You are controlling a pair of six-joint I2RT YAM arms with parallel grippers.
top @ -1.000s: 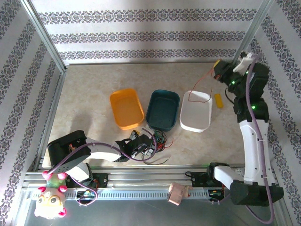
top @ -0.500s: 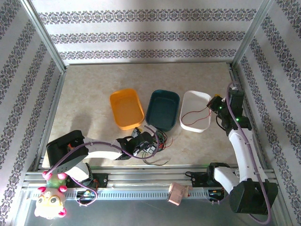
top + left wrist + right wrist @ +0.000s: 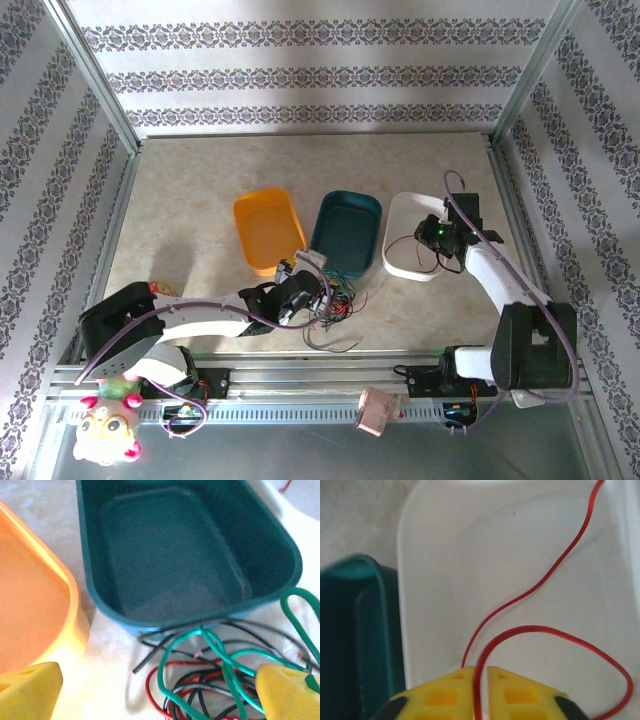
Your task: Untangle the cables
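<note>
Depositing thin red wire (image 3: 540, 585), pinched in right gripper (image 3: 482, 672), into white plastic tray (image 3: 445, 555). Next: let go. Left gripper (image 3: 157, 695) agape over red-green-black wire tangle (image 3: 200, 685).

Bright even light, soft faint shadows, wrist views hazy, cables (image 3: 222, 670) slightly soft, white tray (image 3: 545, 570) nearly blown out.

Red cable (image 3: 408, 243) trails from right gripper (image 3: 432, 237) into white tray (image 3: 404, 270).
</note>
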